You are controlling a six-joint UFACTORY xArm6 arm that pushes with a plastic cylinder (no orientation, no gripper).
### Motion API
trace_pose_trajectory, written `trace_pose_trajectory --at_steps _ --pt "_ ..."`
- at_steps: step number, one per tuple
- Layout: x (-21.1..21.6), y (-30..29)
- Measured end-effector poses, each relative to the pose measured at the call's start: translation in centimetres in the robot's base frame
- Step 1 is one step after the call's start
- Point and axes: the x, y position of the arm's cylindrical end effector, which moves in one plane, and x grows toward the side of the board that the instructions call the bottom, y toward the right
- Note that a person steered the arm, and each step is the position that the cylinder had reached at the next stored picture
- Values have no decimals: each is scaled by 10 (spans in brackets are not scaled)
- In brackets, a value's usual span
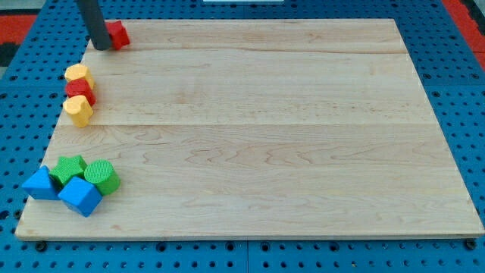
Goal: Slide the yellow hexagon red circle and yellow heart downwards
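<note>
My tip (101, 47) is seen at the view's top left, planted on the wooden surface (258, 136) and touching the left side of a red block (117, 34) whose shape cannot be made out. No hand is fitted, only the dark rod, so nothing is held. Below it, along the left edge, the three task blocks are stacked in a tight column: the yellow hexagon (77, 73) on top, the red circle (80, 90) touching it, the yellow heart (77, 110) lowest. The push looks not yet begun — an approach step, by judgement. Next, the tip must be set just above the hexagon and driven straight down so the column stays in line. Farther down sit a green star (70, 167), green circle (101, 177) and two blue blocks (79, 196) — a possible obstruction.
</note>
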Motion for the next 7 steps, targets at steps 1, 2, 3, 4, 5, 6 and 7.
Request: trace_pose_trajectory --at_steps 1,2,3,4,5,6,7 --pt "-18 -6" --pt "-18 2" --pt "-18 -9" --pt "-13 -28" --pt "-10 -40" --pt "-5 -39" --pt "24 -39"
